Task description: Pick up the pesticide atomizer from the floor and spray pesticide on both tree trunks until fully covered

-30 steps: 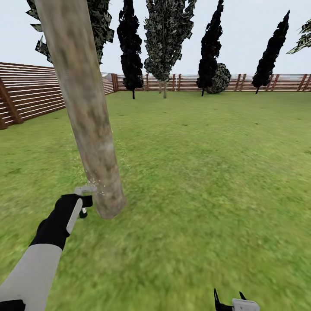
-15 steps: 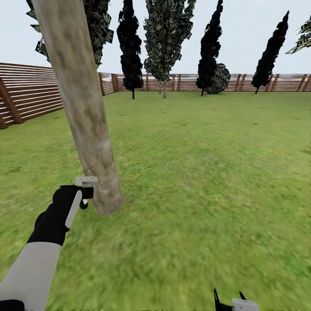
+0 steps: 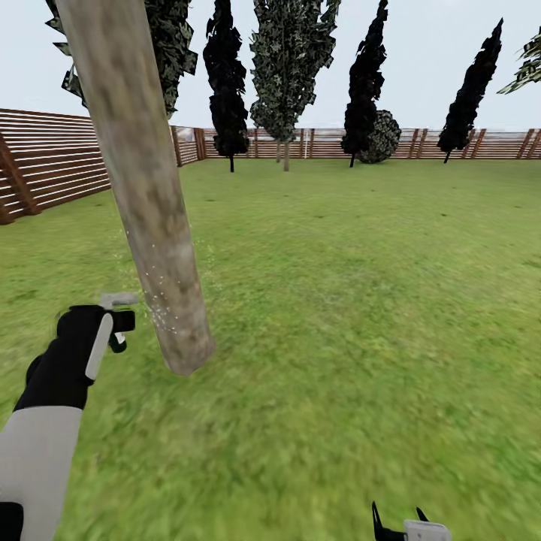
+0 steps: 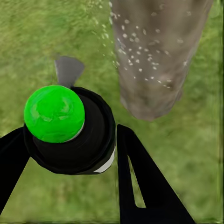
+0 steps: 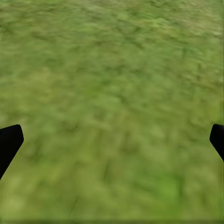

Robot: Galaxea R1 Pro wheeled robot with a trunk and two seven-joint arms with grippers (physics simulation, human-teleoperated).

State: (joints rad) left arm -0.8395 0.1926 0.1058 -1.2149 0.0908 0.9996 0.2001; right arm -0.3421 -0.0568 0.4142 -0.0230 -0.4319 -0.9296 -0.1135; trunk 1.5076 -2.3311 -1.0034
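Observation:
My left gripper [image 3: 113,327] is shut on the pesticide atomizer [image 4: 70,128], a black bottle with a green cap and a grey nozzle [image 3: 119,300]. The nozzle points at the near tree trunk [image 3: 143,188], a thick pale leaning column just right of the gripper, with a small gap between them. White spray specks dot the trunk's lower part [image 4: 140,51]. A second tree [image 3: 287,68] with a thin pale trunk stands far back by the fence. My right gripper [image 3: 400,523] hangs low at the lower edge of the head view, open over bare grass, its fingertips [image 5: 9,142] wide apart.
Green lawn [image 3: 361,300] stretches ahead and to the right. A brown slat fence [image 3: 52,161] runs along the left and across the back. Black cone-shaped conifers [image 3: 225,83] and a round bush [image 3: 383,135] line the far fence.
My left arm with the atomizer has moved left and slightly up, away from the trunk base. Spray specks now sit higher on the trunk. The right gripper stays put.

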